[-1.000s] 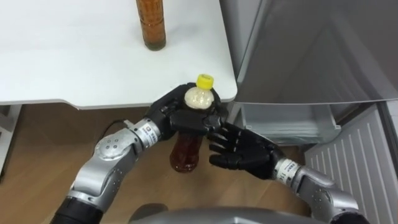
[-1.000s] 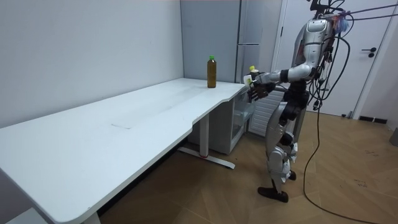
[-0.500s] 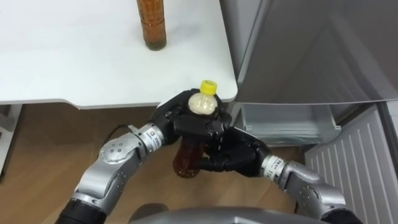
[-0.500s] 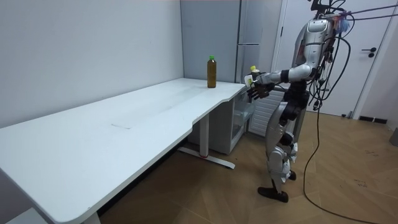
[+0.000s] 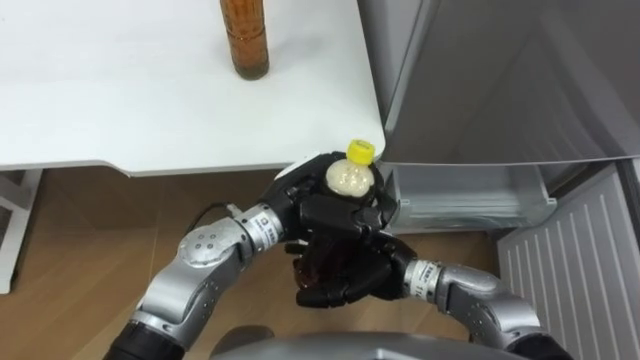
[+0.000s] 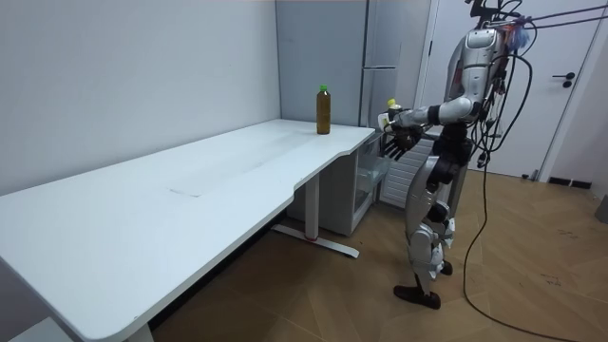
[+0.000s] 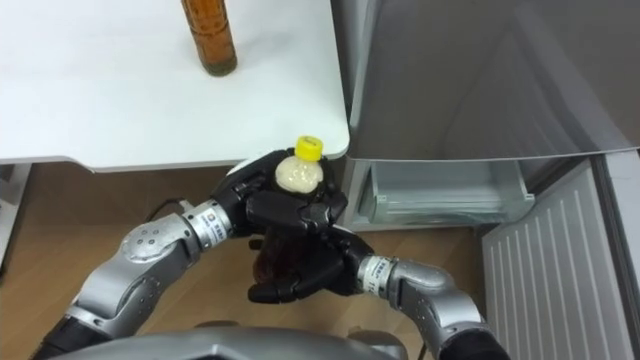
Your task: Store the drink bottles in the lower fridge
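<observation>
My left fingers (image 5: 345, 212) are curled round the top of the drink bottle (image 5: 348, 177), just under its yellow cap (image 5: 360, 151). My right hand is open at its lower part, not yet closed round it. So only the left hand (image 5: 300, 198) grips it. The bottle stands upright in the air. It looks pale at the neck and brown lower down.

It is just off the corner of the white worktop (image 5: 120, 90), in front of the open lower fridge (image 5: 460, 195). A second bottle (image 5: 245, 40) of brown drink stands on the worktop, well apart from my hands.

The fridge door (image 5: 570, 255) is swung open on my right. Below my hands is bare wooden floor (image 5: 80, 230). In the room view, the robot stands at the worktop's end beside the fridge.
</observation>
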`<state>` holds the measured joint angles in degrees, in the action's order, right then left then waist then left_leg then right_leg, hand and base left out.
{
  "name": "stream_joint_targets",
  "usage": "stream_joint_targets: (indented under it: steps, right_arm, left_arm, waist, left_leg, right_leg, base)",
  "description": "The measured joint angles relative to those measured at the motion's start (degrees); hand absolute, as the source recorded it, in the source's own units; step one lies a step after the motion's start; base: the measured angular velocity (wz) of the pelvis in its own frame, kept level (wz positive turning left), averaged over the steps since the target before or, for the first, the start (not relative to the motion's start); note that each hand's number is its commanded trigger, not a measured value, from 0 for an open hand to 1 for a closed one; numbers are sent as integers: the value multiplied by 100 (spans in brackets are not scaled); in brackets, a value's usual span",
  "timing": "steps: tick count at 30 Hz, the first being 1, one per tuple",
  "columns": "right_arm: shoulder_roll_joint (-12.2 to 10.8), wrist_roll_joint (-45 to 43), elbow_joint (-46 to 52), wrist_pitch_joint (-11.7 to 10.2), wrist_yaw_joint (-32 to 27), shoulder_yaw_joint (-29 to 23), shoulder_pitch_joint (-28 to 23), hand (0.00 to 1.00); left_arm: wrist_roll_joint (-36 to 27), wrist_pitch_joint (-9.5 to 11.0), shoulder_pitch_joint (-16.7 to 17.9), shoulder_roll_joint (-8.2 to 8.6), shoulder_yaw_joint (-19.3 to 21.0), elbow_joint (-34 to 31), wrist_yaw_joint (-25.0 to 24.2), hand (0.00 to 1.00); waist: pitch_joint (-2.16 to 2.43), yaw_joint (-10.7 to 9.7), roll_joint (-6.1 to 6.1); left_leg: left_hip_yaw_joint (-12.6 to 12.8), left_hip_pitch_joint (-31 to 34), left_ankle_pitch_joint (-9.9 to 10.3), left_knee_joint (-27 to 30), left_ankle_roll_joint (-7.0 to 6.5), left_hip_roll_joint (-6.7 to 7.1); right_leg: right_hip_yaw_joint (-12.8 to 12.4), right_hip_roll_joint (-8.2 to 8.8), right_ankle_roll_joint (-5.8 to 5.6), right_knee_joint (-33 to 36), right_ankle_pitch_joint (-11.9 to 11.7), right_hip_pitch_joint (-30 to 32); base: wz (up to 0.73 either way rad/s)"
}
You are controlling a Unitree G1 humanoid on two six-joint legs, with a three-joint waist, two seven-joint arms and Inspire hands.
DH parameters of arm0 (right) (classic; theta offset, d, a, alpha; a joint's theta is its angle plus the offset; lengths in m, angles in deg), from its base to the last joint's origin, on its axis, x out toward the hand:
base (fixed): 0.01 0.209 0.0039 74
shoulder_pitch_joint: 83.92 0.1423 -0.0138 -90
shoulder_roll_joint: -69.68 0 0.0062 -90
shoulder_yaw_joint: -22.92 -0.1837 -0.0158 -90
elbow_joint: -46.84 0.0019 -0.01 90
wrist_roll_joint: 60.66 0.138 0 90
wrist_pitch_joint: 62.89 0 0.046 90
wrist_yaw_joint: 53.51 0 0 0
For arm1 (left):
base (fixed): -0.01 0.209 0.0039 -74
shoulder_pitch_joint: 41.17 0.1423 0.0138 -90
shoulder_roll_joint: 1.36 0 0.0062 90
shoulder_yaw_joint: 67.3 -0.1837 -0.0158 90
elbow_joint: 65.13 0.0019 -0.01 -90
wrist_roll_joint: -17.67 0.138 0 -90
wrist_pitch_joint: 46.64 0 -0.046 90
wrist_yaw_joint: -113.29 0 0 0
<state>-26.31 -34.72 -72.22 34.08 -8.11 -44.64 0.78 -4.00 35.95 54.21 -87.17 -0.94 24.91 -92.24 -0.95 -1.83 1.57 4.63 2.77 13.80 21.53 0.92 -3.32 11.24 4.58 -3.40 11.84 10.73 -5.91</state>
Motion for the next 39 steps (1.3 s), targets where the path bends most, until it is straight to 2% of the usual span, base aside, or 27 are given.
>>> stream_joint_targets:
  steps: [3, 8, 16, 22, 28, 29, 30, 39]
  right_arm:
    - [-39, 3, -54, -2, -67, -10, 99, 100]
    - [-50, 163, -103, -10, -106, 8, 109, 100]
    - [-51, 341, -201, -258, -234, 166, 111, 100]
    - [-50, 386, -200, -267, -351, 269, 110, 100]
    - [-48, 427, -200, -255, -442, 335, 110, 100]
    - [-48, 431, -200, -254, -453, 339, 110, 100]
    - [-47, 432, -200, -254, -456, 337, 110, 100]
    - [-54, 567, -232, -222, -482, 323, 70, 100]
  left_arm:
    - [4, 0, -150, 0, -24, -7, -1, 100]
    - [7, 0, -200, 0, -30, -7, 31, 100]
    - [16, 0, -244, -2, -53, -5, 47, 100]
    - [20, 0, -244, -25, -69, 19, 47, 100]
    - [17, -1, -244, -31, -70, 64, 46, 100]
    - [17, -1, -244, -31, -69, 70, 46, 32]
    - [17, -1, -244, -32, -69, 71, 46, 0]
    - [-28, -4, -241, -2, 24, 70, 46, 0]
  waist:
    - [-2, -58, 4]
    - [-6, -95, -5]
    - [-14, -105, -21]
    - [-47, -94, -74]
    - [-44, -87, -85]
    - [-42, -87, -91]
    - [-38, -92, -102]
    - [-9, -93, -160]
  left_leg:
    - [-1, 1, 19, -6, -8, 0]
    - [-1, -2, 23, -12, -7, -1]
    - [1, -18, 23, -69, -6, 3]
    - [1, -34, 22, -90, -4, 3]
    - [1, -29, 24, -83, -4, 4]
    - [1, -29, 24, -82, -4, 3]
    - [1, -35, 24, -81, -4, 3]
    - [10, -107, 21, -87, -3, 5]
  right_leg:
    - [-2, 3, -1, 9, 0, 0]
    - [-3, 3, -2, -6, 1, 30]
    - [-4, 2, -2, -11, 1, -3]
    - [-7, 2, -1, 0, 0, -11]
    - [-7, 2, -1, 15, 0, -14]
    - [-7, 2, -1, 24, 0, -14]
    - [-9, 2, -1, 29, 0, -12]
    - [-28, 1, -1, 35, 0, -55]
  base:
    - [0]
    - [0]
    - [0]
    - [0]
    - [0]
    - [0]
    - [0]
    - [0]
